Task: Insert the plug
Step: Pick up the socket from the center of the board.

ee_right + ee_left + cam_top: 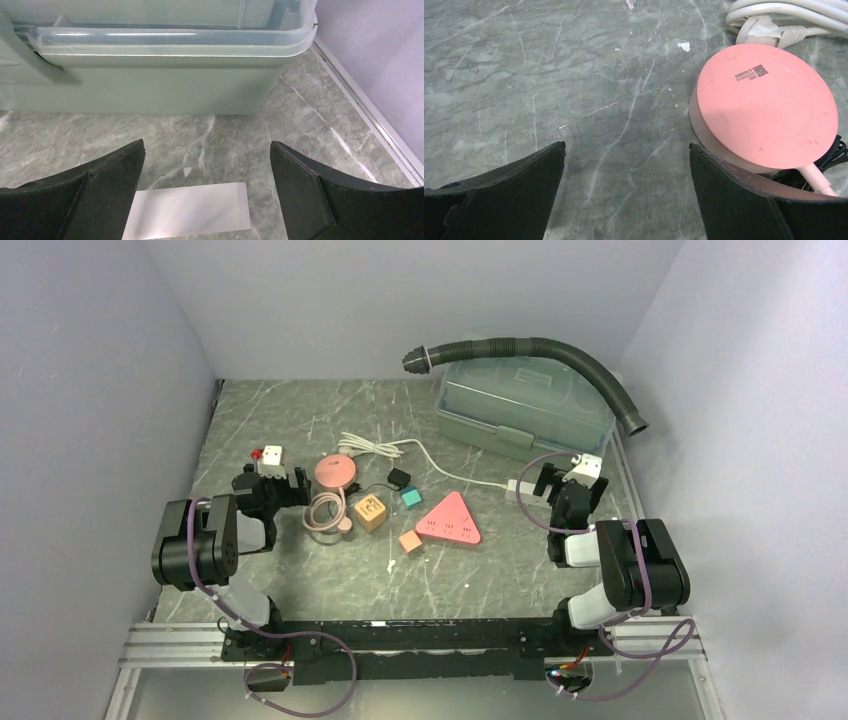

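Observation:
A pink triangular socket strip (pixel 450 520) lies mid-table. A small black plug (pixel 399 478) on a thin black cord lies just behind it. A pink round disc (pixel 335 470) with a coiled pink cable (pixel 325 510) lies to the left. The disc also shows in the left wrist view (pixel 766 105), by the right finger. A white cable (pixel 440 468) runs from a coil (pixel 365 447) to a white block (pixel 515 485). My left gripper (pixel 285 485) (pixel 626 145) is open and empty over bare table. My right gripper (pixel 545 485) (pixel 207 143) is open, with the white block (pixel 187 210) lying on the table below its fingers.
A grey-green lidded box (pixel 525 405) (pixel 150 90) stands at the back right, with a black ribbed hose (pixel 540 348) across it. A wooden cube (pixel 370 510), a teal cube (pixel 410 497) and an orange cube (pixel 410 542) lie near the strip. The bundled white cable (pixel 784 20) lies behind the disc.

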Tool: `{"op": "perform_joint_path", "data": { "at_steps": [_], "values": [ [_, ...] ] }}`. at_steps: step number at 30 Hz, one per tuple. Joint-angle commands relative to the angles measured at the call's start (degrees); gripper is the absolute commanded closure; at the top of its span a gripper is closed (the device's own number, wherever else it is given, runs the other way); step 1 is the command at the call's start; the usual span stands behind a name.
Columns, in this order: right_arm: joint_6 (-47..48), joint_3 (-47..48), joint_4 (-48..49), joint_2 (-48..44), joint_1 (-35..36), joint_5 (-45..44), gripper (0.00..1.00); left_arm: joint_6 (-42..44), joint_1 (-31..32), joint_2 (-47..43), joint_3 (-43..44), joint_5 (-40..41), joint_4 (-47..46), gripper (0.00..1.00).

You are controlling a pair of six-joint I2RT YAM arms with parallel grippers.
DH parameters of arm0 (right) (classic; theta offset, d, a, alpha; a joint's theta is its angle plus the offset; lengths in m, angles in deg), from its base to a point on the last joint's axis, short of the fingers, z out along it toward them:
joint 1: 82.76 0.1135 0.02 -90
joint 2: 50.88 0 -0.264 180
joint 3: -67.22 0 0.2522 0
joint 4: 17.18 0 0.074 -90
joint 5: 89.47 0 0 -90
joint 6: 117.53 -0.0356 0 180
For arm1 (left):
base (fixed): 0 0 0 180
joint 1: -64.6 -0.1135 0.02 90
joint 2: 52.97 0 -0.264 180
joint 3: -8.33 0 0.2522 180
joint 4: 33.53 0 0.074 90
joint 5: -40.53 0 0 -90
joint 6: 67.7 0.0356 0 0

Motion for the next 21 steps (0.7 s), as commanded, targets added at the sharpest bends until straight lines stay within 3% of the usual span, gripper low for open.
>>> {"op": "perform_joint_path", "data": {
  "at_steps": [1, 9, 12, 15, 17, 19, 21],
  "values": [
    [0.01, 0.44, 3.54, -0.67, 0.12, 0.39, 0.0, 0.04, -0.09, -0.68, 1.03, 0.74, -2.28, 0.01],
    [0.18, 0.4, 3.6, -0.79, 0.11, 0.21, 0.0, 0.1, -0.12, -0.68, 1.1, 0.68, -2.1, 0.01],
    [0.76, 0.04, 4.54, -1.87, 1.41, -3.58, 0.0, -1.49, -1.89, -2.69, 1.57, -2.37, -0.17, 0.01],
    [3.85, 1.17, -1.82, -7.37, 4.93, -4.76, 0.0, -1.74, -3.52, -8.26, 7.83, -6.11, 16.73, 0.01],
    [3.7, 3.52, -10.67, -12.01, 6.71, -5.92, 0.0, 1.69, -3.59, -11.86, 14.07, -7.3, 29.86, 0.01],
    [-4.11, 6.74, -21.86, -16.87, 7.06, -6.86, 0.0, 2.27, -3.72, -14.99, 17.29, -7.38, 38.21, 0.01],
    [-4.11, 10.15, -32.41, -20.94, 6.99, -6.86, 0.0, 3.04, -4.04, -17.55, 20.64, -8.51, 46.1, 0.01]
  ]
}}
